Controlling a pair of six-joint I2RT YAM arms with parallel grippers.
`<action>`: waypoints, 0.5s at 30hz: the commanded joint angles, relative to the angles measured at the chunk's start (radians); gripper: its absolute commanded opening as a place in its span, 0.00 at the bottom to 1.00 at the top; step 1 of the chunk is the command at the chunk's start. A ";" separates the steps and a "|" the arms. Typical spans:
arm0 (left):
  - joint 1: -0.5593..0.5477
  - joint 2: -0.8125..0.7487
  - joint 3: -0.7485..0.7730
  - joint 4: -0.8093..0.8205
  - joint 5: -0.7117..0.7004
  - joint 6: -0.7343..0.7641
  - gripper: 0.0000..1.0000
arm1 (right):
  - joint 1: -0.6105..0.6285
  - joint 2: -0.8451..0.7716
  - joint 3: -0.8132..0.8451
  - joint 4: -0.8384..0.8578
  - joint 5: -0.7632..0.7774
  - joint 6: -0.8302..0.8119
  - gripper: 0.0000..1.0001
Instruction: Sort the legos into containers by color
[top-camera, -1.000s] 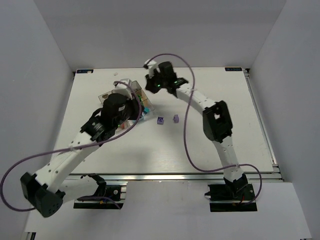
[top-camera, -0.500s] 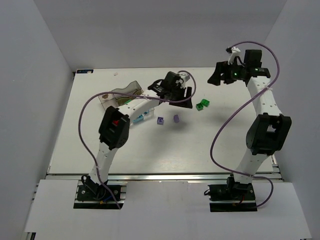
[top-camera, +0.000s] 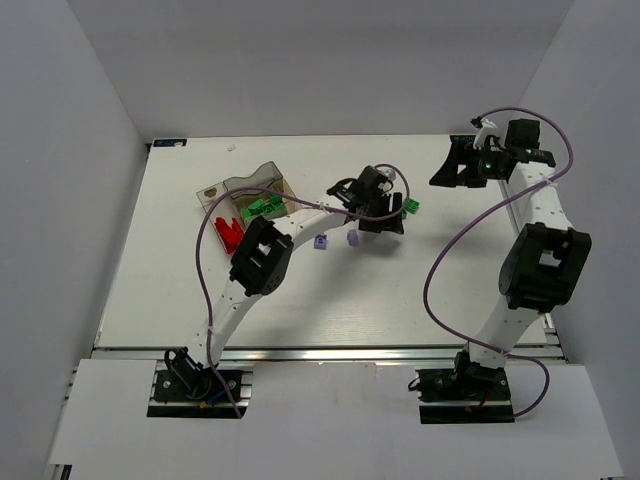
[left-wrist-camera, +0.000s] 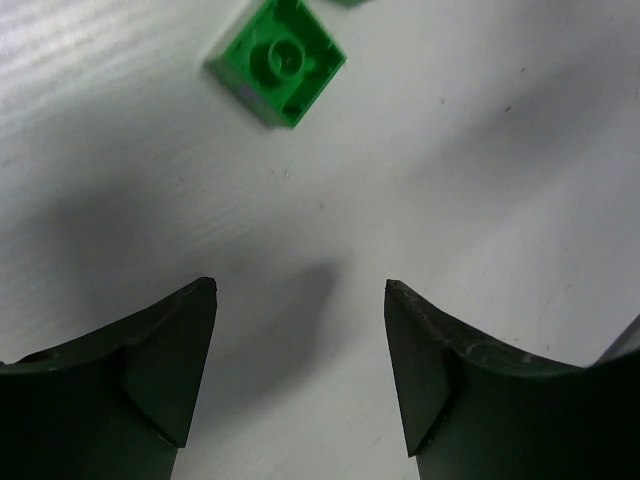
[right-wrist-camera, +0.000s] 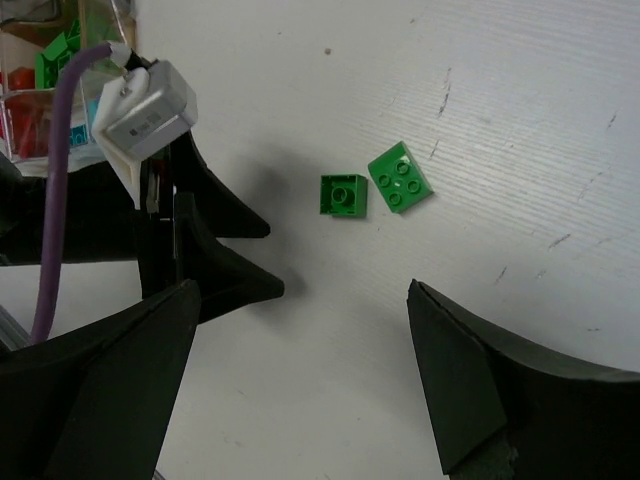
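Two green legos (top-camera: 408, 207) lie side by side on the white table right of centre, shown in the right wrist view as one brick (right-wrist-camera: 343, 194) and another (right-wrist-camera: 400, 178). My left gripper (top-camera: 392, 214) is open just left of them; its wrist view has one green lego (left-wrist-camera: 277, 62) ahead of the empty fingers (left-wrist-camera: 170, 370). My right gripper (top-camera: 447, 170) hangs open and empty at the far right, above the table. Two pale purple legos (top-camera: 320, 241) (top-camera: 353, 238) sit near the middle. The clear box (top-camera: 240, 188) at the left holds green (top-camera: 262, 207) and red (top-camera: 228, 232) legos.
The left arm's purple cable (top-camera: 300, 207) arcs over the box and the table's middle. The right wrist view takes in the left gripper (right-wrist-camera: 215, 250), its white camera block (right-wrist-camera: 140, 110) and a corner of the box (right-wrist-camera: 40, 80). The table's back edge (top-camera: 320, 136) runs behind.
Both grippers left the box and opened. The left one reached right to the green legos. The right arm swung out to the far right and rose.
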 joint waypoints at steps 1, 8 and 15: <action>-0.015 -0.019 0.030 0.119 -0.063 0.024 0.78 | -0.002 -0.035 -0.026 0.027 -0.054 0.013 0.89; -0.024 0.013 0.003 0.253 -0.143 0.220 0.78 | -0.010 -0.067 -0.083 0.056 -0.069 0.017 0.89; -0.033 0.062 0.013 0.340 -0.208 0.401 0.78 | -0.031 -0.084 -0.103 0.065 -0.072 0.007 0.89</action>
